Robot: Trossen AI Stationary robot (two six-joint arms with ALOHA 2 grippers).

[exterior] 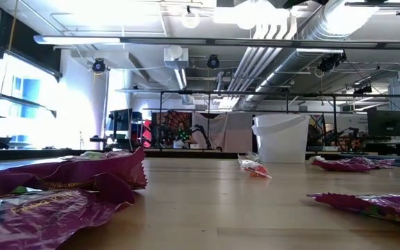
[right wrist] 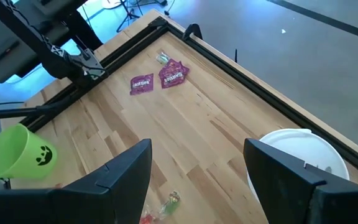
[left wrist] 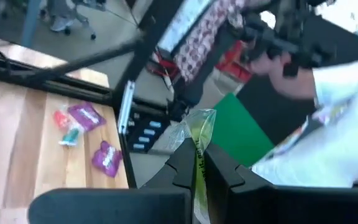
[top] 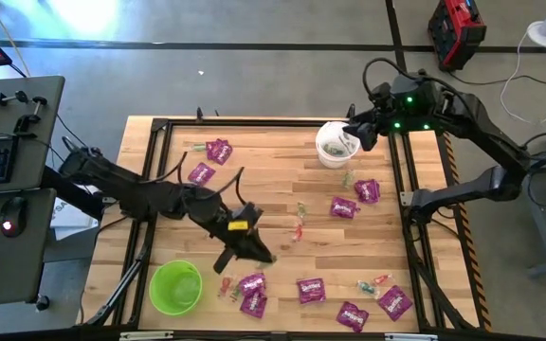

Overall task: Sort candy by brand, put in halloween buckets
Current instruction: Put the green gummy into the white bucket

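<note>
Candy lies scattered over my worktop point(top: 282, 204): purple packets point(top: 344, 206) sit mostly along the near edge and the right side, with two more point(right wrist: 158, 78) near the far left corner, and small clear-wrapped sweets point(top: 300, 227) lie between them. My left gripper point(left wrist: 199, 163) is lifted off the worktop near the lime green bucket point(top: 175, 286), its fingers point(left wrist: 182, 163) pinched shut on a green clear-wrapped sweet point(left wrist: 201, 132) that stands up between them. The green bucket stands at the near left corner. The white bucket point(top: 335, 144) stands at the far right side, and my right gripper point(right wrist: 197, 177) hovers just beside it with its fingers point(right wrist: 123, 169) spread wide, gripping nothing.
</note>
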